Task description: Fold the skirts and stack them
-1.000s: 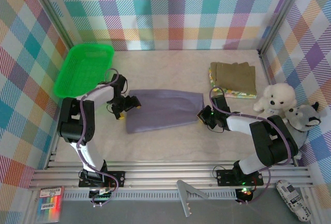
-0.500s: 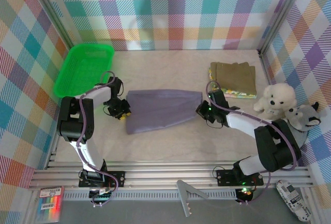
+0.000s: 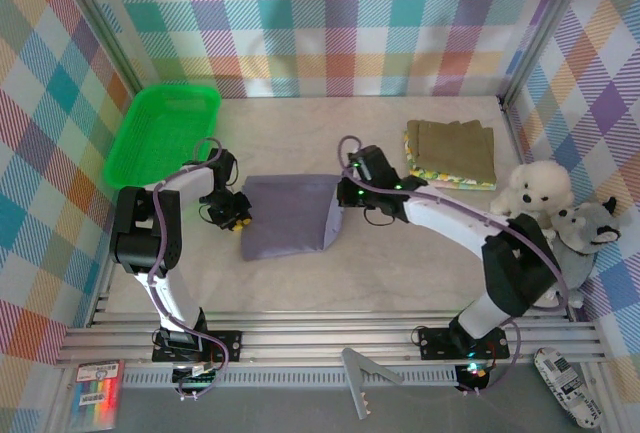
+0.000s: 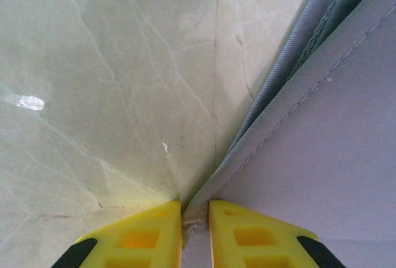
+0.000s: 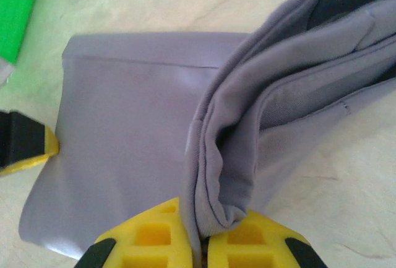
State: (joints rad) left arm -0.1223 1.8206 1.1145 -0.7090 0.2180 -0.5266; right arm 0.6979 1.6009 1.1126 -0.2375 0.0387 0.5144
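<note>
Top external | right gripper (image 3: 347, 193), pinching the grey skirt (image 3: 285, 230) by its hem, is sweeping it leftward mid-table | left gripper (image 3: 238, 219), just clamped, is pinning the opposite edge | half-fold is forming, stacking pending

A soft grey-lavender cloth skirt (image 3: 285, 223) lies a little toward nine o'clock of the middle of the pale marbled table (image 3: 400, 263). At the skirt's nine o'clock edge sits the left gripper (image 3: 239, 221), touching the cloth. At its three o'clock side the cloth rises off the table in a fold up to the right gripper (image 3: 346, 196). Toward two o'clock, a folded olive-brown cloth skirt (image 3: 455, 148) rests on a folded floral-print cloth skirt (image 3: 452, 182), whose edge peeks out beneath. At three o'clock a white plush dog (image 3: 535, 191) leans beside a grey plush toy (image 3: 588, 225). A green plastic basket (image 3: 128, 143) stands at ten o'clock.
</note>
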